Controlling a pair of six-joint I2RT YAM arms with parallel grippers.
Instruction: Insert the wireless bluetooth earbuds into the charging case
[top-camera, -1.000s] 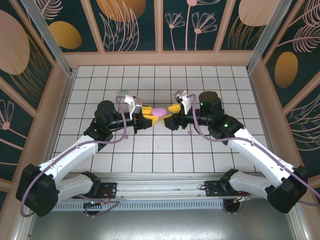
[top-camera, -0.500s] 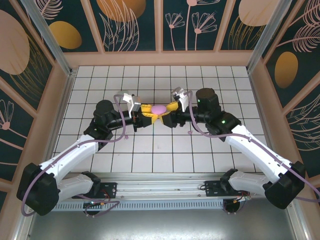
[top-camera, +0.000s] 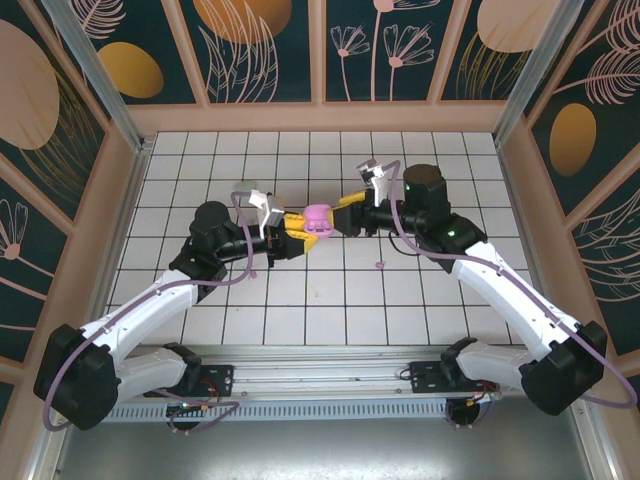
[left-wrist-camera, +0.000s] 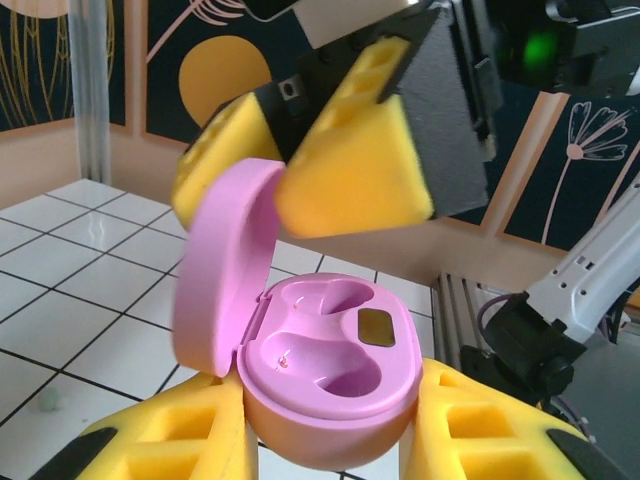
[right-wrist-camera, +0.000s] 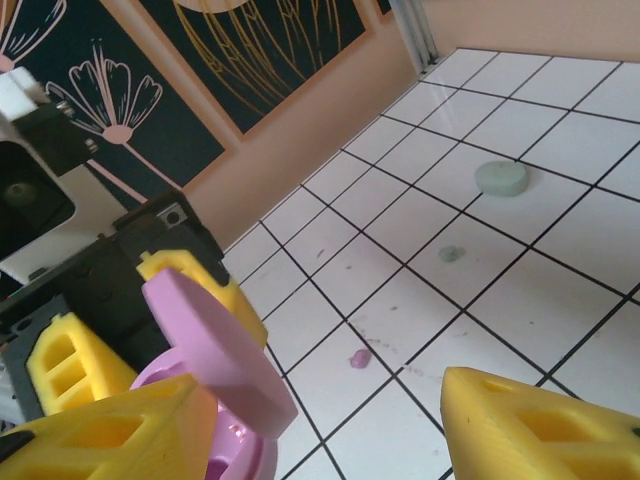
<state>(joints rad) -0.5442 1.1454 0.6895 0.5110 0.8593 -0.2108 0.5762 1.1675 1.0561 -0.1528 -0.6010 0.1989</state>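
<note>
A white-tiled counter (top-camera: 200, 160) sits inside a booth whose walls (top-camera: 250, 50) are painted with flowers.

The left arm (top-camera: 150, 310) reaches in from the near left corner. Its left end effector (top-camera: 303, 226) pinches a pink charging case (top-camera: 318, 213) between two yellow foam fingers (left-wrist-camera: 165, 440). The case is held clear of the tiles, over the middle of the counter and a little toward the far edge. The case is open. Its lid (left-wrist-camera: 222, 265) stands up from one side, and in the left wrist view the two wells inside look empty.

Just right of the case is the right end effector (top-camera: 346, 212), on the right arm (top-camera: 500, 290) that comes from the near right corner. Its yellow fingers (left-wrist-camera: 350, 170) are spread wide, with the raised lid between them. Whether either finger touches the lid cannot be told. In the right wrist view the lid sits close to one finger, and the other finger is well apart from it.

Small pieces lie on the counter, seen past the lid in the right wrist view. First comes a tiny pink earbud (right-wrist-camera: 358, 357), then a tiny pale green earbud (right-wrist-camera: 452, 254). Farther off is a larger pale green round piece (right-wrist-camera: 500, 178). All three lie apart from one another and from the case.
</note>
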